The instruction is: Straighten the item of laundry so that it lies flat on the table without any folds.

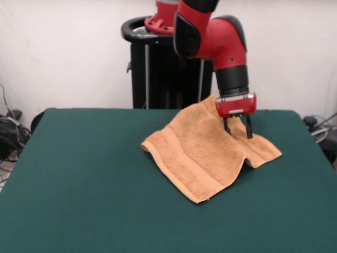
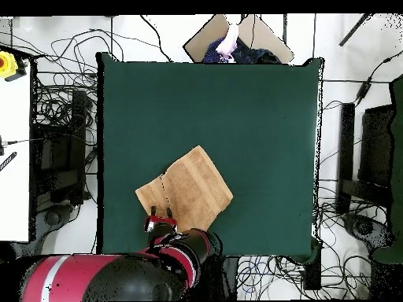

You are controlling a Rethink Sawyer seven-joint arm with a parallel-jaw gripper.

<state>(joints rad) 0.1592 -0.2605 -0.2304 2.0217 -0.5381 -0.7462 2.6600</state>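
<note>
The peach terry hand towel [image 1: 210,153] lies on the dark green counter [image 1: 84,184] towards the edge where the robot's pedestal stands, nearer that edge than the opposite one. It is not flat: in the front view a ridge runs across its back part, one side drops in a fold towards the counter's side edge, and the front corner points out to the middle of the counter. A woven band stripe shows along the lower front edge.

The hand [image 1: 237,128] hangs from the red and black arm [image 1: 221,42] over the raised back part of the towel. Its two dark fingers [image 1: 227,126] point down at a slant and stand apart with a narrow gap between them; peach cloth shows through that gap. The tips seem to touch or press into the towel's ridge, though from this angle it is hard to say whether any cloth is actually pinched.

In the overhead view the towel [image 2: 189,189] sits as a tilted rectangle near the pedestal-side edge, with the hand [image 2: 160,212] at its corner closest to the robot.
</note>
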